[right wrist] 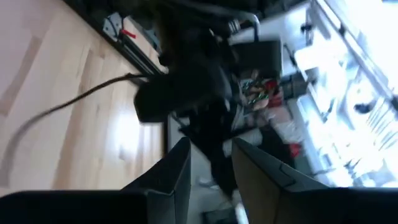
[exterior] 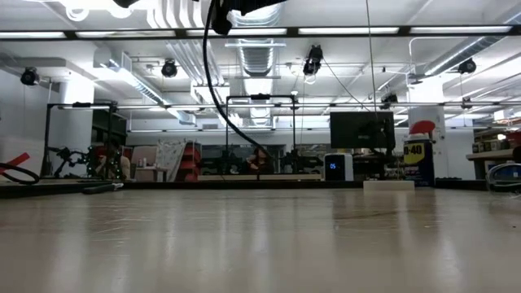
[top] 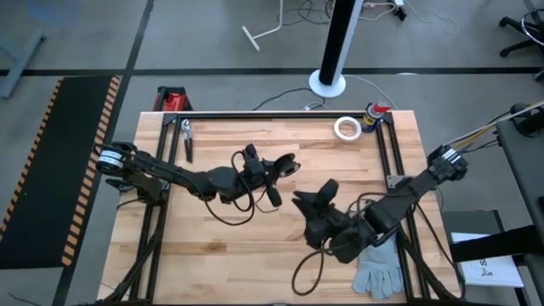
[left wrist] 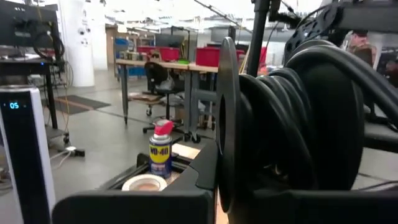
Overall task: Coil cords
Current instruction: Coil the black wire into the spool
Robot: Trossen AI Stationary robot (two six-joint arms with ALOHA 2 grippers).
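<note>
Cord work is under way on the wooden table point(top: 212, 263), the largest thing here, whose bare boards give both arms room in the middle.

Next in size are the two dark arms. From the overhead camera, the left gripper point(top: 276, 178) is lifted over the table's centre, and its wrist camera shows thick black turns bunched right against it point(left wrist: 311, 124), a wound bundle by the look of it. Whether its fingers are clamped on that bundle or spread I cannot tell. Raising it probably keeps the turns off the wood so they don't drag or slip apart.

The right gripper point(top: 313, 206) sits just beside and below the left one, facing it. Its wrist camera shows its two fingers point(right wrist: 177, 171) standing apart with a gap between them, nothing held. I judge it is lined up to catch the loose run.

The cord point(top: 225, 214) itself trails in a slack loop from under the left gripper. Another dark loop lies near the table's front edge by the right arm, though that could be the robot's own cable.

Smaller things stay out of the way: a grey glove point(top: 380, 269) at the right front corner, a white tape roll point(top: 346, 127) and a spray can point(left wrist: 160, 152) at the far edge, and pliers point(top: 187, 140) at the far left.
</note>
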